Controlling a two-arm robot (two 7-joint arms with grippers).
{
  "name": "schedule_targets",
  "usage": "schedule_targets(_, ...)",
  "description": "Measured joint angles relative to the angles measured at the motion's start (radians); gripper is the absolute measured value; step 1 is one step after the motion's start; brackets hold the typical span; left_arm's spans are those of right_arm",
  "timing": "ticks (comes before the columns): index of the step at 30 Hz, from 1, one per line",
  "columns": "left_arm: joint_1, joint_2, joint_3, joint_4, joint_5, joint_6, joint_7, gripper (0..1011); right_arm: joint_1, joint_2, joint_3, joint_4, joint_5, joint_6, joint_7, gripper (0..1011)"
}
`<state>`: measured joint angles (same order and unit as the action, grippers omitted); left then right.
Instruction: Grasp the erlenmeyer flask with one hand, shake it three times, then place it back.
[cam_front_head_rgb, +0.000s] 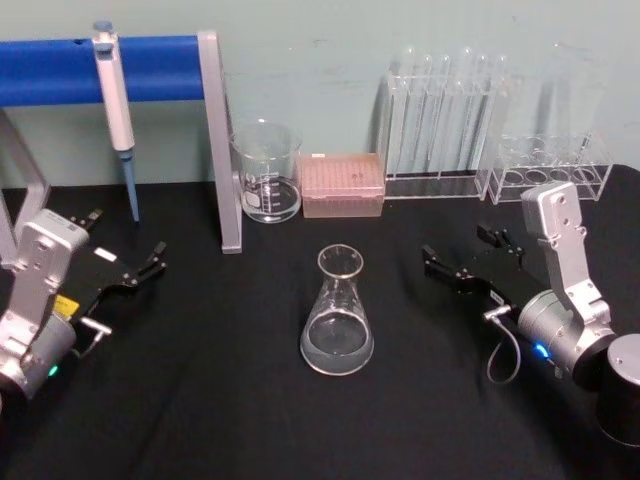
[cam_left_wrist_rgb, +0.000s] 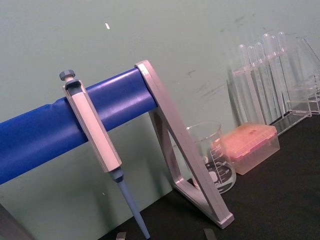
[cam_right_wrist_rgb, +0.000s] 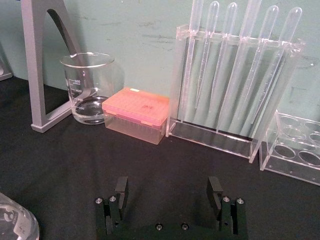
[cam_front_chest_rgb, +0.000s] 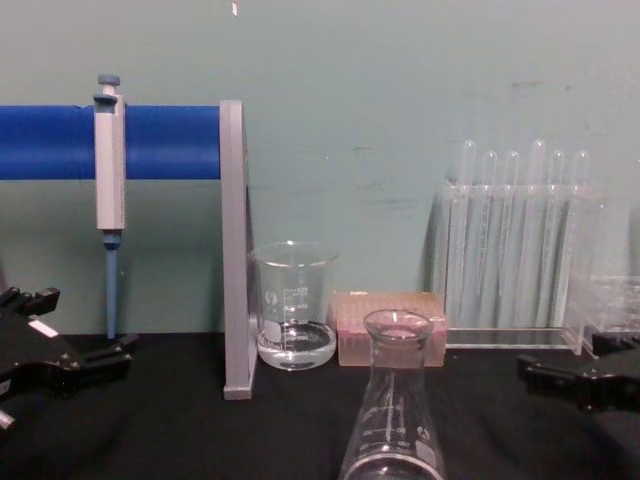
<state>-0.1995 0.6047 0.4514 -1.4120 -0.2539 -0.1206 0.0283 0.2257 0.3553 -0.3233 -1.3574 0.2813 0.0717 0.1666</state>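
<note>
Head view: erlenmeyer flask (cam_front_head_rgb: 337, 315) upright at centre of black counter (cam_front_head_rgb: 200, 400), free of both grippers, bit of clear liquid at base. Left gripper (cam_front_head_rgb: 140, 268) above counter well left of flask, fingers spread, holding nothing. Right gripper (cam_front_head_rgb: 470, 260) right of flask, near but apart, fingers spread wide, nothing between. Beaker (cam_front_head_rgb: 267, 172), pink tip box (cam_front_head_rgb: 342, 184), test tube rack (cam_front_head_rgb: 445, 125) in a row along back wall; pipette (cam_front_head_rgb: 115, 110) hanging on blue bar (cam_front_head_rgb: 60, 68).

Left wrist view: pipette (cam_left_wrist_rgb: 95, 145) across blue bar (cam_left_wrist_rgb: 60, 125), grey stand leg (cam_left_wrist_rgb: 185, 150), beaker (cam_left_wrist_rgb: 212, 157) beside pink tip box (cam_left_wrist_rgb: 250, 145), tubes behind.

Right wrist view: right gripper (cam_right_wrist_rgb: 170, 192) fingers apart, empty gap over counter; flask base (cam_right_wrist_rgb: 15, 222) at frame corner, not touching fingers. Beaker (cam_right_wrist_rgb: 90, 87), tip box (cam_right_wrist_rgb: 137, 114), tube rack (cam_right_wrist_rgb: 235, 75) beyond.

Chest view: flask (cam_front_chest_rgb: 395, 400) front centre, standing alone; left gripper (cam_front_chest_rgb: 95, 362) low at left, right gripper (cam_front_chest_rgb: 545, 372) low at right, both off flask.
</note>
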Motion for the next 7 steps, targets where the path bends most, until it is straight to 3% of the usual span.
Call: schedule_targets(7, 0.0, 0.0, 0.0, 0.0, 0.0, 0.0, 0.0, 1001, 0.0, 0.0, 0.0, 0.0, 0.0, 0.0, 0.0, 1003)
